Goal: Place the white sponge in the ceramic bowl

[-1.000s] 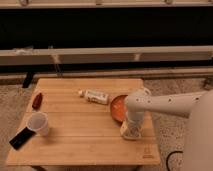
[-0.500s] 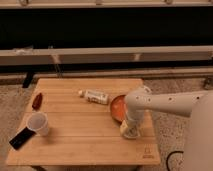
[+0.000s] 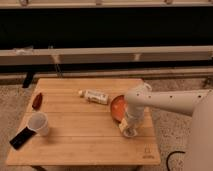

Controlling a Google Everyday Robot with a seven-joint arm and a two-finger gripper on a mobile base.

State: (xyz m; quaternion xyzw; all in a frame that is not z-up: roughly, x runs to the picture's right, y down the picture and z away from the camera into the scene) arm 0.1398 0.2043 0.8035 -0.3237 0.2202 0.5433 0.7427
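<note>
A: While the white arm reaches in from the right over a wooden table [image 3: 75,140], where's the gripper [image 3: 130,131]?

B: Low over the table's right side, near the front edge, pointing straight down. Its tip sits at or just above the tabletop.

A: Spread, pressed together, or pinching smth?

B: Cannot tell; the wrist & arm body cover that part.

A: And the white sponge [image 3: 123,126]?

B: A small pale block shows right at the gripper's tip, just to its left. Whether it's held, touched or merely next to the tip, can't say.

A: Ceramic bowl [image 3: 118,107]?

B: Orange-red, glossy, just behind the gripper & a bit to its left. The arm hides the bowl's right part. Sponge is outside it, in front of its rim.

A: Anything else on the table?

B: White bottle [image 3: 94,96] w/ a label lies on its side, behind & left of the gripper, just beyond the bowl. White cup [image 3: 39,123] stands well apart, far left. Dark flat object [image 3: 22,137] rests beside the cup at the front-left corner. Small reddish-brown item [image 3: 37,100] sits near the far-left edge, behind the cup
</note>
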